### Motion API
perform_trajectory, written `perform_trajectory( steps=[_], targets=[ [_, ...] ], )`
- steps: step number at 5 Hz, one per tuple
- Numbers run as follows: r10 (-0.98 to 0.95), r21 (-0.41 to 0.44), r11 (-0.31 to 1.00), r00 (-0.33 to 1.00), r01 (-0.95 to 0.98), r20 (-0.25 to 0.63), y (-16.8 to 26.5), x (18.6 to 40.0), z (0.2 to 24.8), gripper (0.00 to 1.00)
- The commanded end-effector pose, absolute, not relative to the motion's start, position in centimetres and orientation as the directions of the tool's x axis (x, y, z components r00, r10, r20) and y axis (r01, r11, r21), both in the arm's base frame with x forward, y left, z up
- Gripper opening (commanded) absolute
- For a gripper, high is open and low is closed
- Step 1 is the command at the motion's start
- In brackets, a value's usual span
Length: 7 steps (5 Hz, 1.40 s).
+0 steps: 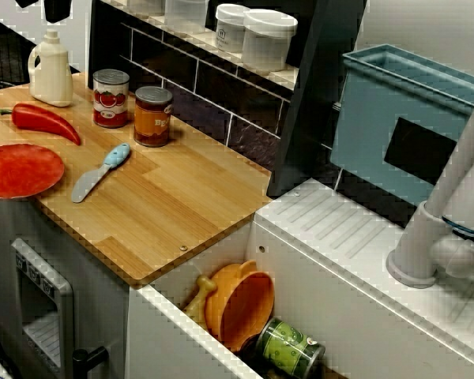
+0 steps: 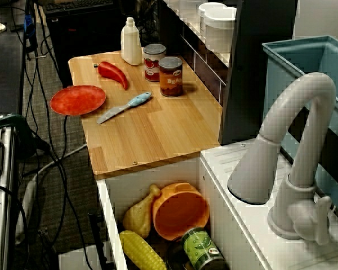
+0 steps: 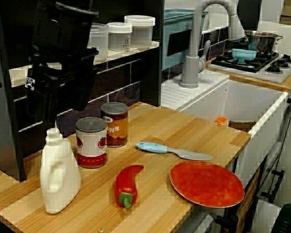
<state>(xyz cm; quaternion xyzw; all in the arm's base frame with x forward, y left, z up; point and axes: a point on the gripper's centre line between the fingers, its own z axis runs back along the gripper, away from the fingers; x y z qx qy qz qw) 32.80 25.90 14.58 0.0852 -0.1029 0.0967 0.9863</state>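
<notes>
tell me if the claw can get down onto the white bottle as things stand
Probably yes: the claw hangs right above the white bottle with nothing between them. The tomato can stands near the bottle, so that side may be tight. The claw is open.

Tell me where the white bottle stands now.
In the view from above, the white bottle stands at the far left end of the wooden counter, beside the tomato can and just below the gripper.
</notes>
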Motion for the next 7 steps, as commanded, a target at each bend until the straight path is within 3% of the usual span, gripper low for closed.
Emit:
perform_trajectory(
  steps=[1,7],
  targets=[
    [0.174,0.186,0.956,0.948,-0.227,0.266,26.5,34.0,16.0,1.0],
    [0.212,0.208,0.94,0.942,-0.269,0.261,26.3,35.5,13.6,1.0]
  ],
)
